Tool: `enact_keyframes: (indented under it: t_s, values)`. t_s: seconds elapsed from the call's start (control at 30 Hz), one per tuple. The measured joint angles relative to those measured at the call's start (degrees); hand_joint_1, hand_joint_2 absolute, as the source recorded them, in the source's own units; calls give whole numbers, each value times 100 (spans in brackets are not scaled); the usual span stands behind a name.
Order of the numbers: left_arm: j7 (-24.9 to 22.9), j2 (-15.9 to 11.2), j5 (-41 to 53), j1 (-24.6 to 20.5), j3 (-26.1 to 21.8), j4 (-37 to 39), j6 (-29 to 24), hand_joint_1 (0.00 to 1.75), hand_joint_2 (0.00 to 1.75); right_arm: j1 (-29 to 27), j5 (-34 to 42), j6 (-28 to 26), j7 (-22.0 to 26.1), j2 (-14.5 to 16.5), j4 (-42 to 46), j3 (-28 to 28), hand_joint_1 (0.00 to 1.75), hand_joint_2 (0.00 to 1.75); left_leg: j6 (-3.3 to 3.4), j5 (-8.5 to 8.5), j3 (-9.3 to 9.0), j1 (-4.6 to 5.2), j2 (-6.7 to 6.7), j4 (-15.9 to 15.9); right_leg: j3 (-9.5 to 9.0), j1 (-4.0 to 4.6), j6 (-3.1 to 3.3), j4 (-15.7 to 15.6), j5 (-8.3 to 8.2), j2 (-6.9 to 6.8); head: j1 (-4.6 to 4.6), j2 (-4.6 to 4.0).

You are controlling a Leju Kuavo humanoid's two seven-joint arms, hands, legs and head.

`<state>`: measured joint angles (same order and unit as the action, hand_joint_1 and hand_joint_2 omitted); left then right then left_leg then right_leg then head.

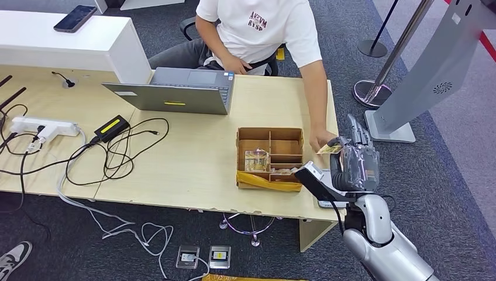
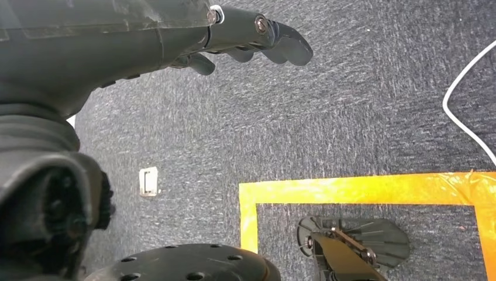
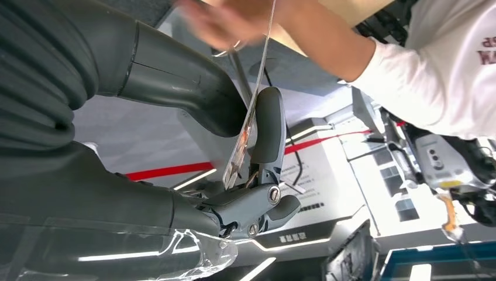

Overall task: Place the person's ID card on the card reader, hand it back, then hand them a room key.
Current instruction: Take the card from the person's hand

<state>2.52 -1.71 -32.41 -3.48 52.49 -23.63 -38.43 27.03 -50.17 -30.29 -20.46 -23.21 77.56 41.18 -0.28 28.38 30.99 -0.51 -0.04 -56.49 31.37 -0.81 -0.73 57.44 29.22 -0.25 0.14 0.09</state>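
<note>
My right hand [image 1: 354,159] is raised just past the table's right end and pinches a thin card [image 1: 329,150] between thumb and a finger. In the right wrist view the card [image 3: 250,120] stands edge-on in that pinch of my right hand [image 3: 193,111]. The seated person's hand [image 1: 320,139] is near the card's far end and looks blurred in the wrist view [image 3: 231,20]. A cardboard box [image 1: 269,134] with compartments holds a few cards [image 1: 257,161]. A flat white device [image 1: 326,203] lies at the table edge, mostly hidden under my wrist. My left hand [image 2: 245,35] hangs over the carpet, holding nothing.
A grey laptop [image 1: 175,91] stands in front of the person. Cables, a black adapter [image 1: 111,127] and a white power strip [image 1: 44,127] cover the table's left half. A grey kiosk [image 1: 433,76] and a stanchion base [image 1: 371,91] stand to the right. Yellow floor tape [image 2: 362,190] runs below.
</note>
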Motion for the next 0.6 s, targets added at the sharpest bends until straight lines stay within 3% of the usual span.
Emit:
enact_keyframes:
  t_s: [0.6]
  values:
    - [39, -10, -97, 27, -30, -28, 0, 0, 0, -711, 264, -232, -116, -304, -202, -517, 175, 175, -1, 1, 0, -1, 2, 0, 1, 0, 0, 0, 0, -1, -1, 0]
